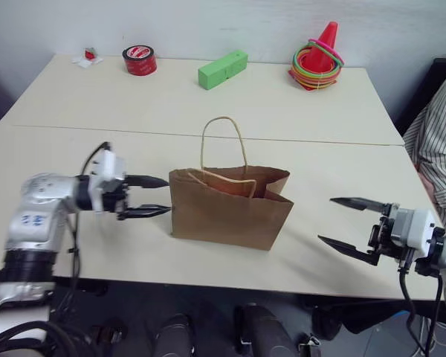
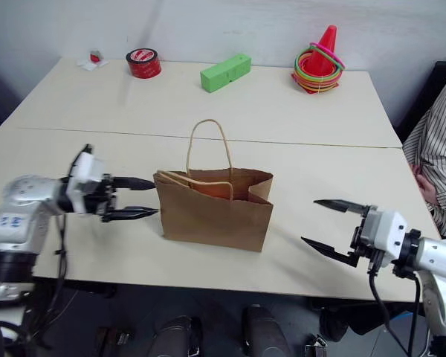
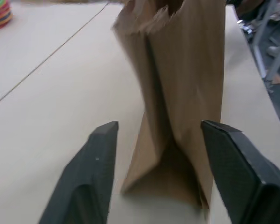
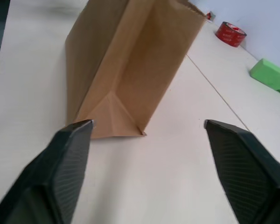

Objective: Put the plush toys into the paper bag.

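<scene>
The work surface is a pale cream table [image 1: 82,253], made of two tops butted together; the seam runs side to side just behind the paper bag [image 1: 230,208]. A plain light wall stands behind the far edge. Along that far edge, from my left to my right, sit a red tape roll [image 1: 140,60], a green block [image 1: 222,69] and a red cone ringed with coloured hoops [image 1: 317,58]. A person in a striped shirt [image 1: 438,145] sits at the right end of the table.

The paper bag stands upright on the near top, mouth open and facing up. Its long axis runs side to side, with the narrow creased ends facing my two grippers. One cord handle stands up; the other lies folded across the mouth. I cannot make out its contents.

My left gripper [image 1: 157,196] is level with the bag's left end, just beside it, jaws apart and empty. My right gripper [image 1: 343,222] is well apart from the bag's right end, jaws spread wide and empty.
</scene>
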Controlling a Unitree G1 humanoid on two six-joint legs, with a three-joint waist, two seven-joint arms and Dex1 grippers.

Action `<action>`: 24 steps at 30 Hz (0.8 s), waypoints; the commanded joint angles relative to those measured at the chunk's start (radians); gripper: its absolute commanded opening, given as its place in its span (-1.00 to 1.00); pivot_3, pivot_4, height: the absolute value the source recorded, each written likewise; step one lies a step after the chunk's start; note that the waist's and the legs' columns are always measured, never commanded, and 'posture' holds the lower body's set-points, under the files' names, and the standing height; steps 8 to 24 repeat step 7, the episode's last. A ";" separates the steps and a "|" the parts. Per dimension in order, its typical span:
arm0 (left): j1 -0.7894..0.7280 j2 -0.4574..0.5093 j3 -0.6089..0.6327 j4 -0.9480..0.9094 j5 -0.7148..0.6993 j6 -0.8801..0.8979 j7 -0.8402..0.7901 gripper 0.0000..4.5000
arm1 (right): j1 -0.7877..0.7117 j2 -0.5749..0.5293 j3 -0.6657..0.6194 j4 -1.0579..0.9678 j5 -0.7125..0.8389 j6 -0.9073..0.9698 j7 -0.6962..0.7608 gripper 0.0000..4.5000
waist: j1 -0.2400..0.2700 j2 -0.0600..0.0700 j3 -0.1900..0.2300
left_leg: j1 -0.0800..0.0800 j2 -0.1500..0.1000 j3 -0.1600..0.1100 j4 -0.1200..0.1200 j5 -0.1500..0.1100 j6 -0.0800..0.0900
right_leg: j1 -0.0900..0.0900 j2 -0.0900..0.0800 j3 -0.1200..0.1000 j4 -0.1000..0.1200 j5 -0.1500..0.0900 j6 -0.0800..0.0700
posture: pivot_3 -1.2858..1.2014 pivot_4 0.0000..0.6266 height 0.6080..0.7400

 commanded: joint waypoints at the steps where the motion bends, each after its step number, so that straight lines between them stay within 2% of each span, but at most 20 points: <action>1: 0.082 0.077 0.134 -0.026 -0.002 -0.030 0.029 0.85 | -0.023 -0.061 -0.042 0.028 0.054 0.032 0.059 1.00 | 0.001 0.000 0.000 | 0.000 0.000 0.000 0.000 0.000 0.000 | 0.000 0.000 0.000 0.000 0.000 0.000 | 0.03 -0.52 1.00; 2: 0.129 0.097 0.178 -0.035 0.001 -0.037 0.042 0.98 | -0.025 -0.092 -0.055 0.042 0.071 0.062 0.085 1.00 | 0.002 0.001 0.001 | 0.000 0.000 0.000 0.000 0.000 0.000 | 0.000 0.000 0.000 0.000 0.000 -0.001 | 0.03 -0.52 1.00; 7: 0.329 0.126 0.328 -0.096 -0.005 -0.071 0.080 0.99 | -0.068 -0.170 -0.082 0.140 0.078 0.057 0.173 1.00 | 0.003 0.002 0.001 | 0.000 0.000 0.000 0.000 -0.002 0.002 | 0.000 -0.002 -0.001 -0.001 0.000 -0.001 | 0.03 -0.52 1.00; 24: 0.329 0.126 0.328 -0.096 -0.005 -0.071 0.080 0.99 | -0.068 -0.170 -0.082 0.140 0.078 0.057 0.173 1.00 | 0.003 0.002 0.001 | 0.000 0.000 0.000 0.000 -0.002 0.002 | 0.000 -0.002 -0.001 -0.001 0.000 -0.001 | 0.03 -0.52 1.00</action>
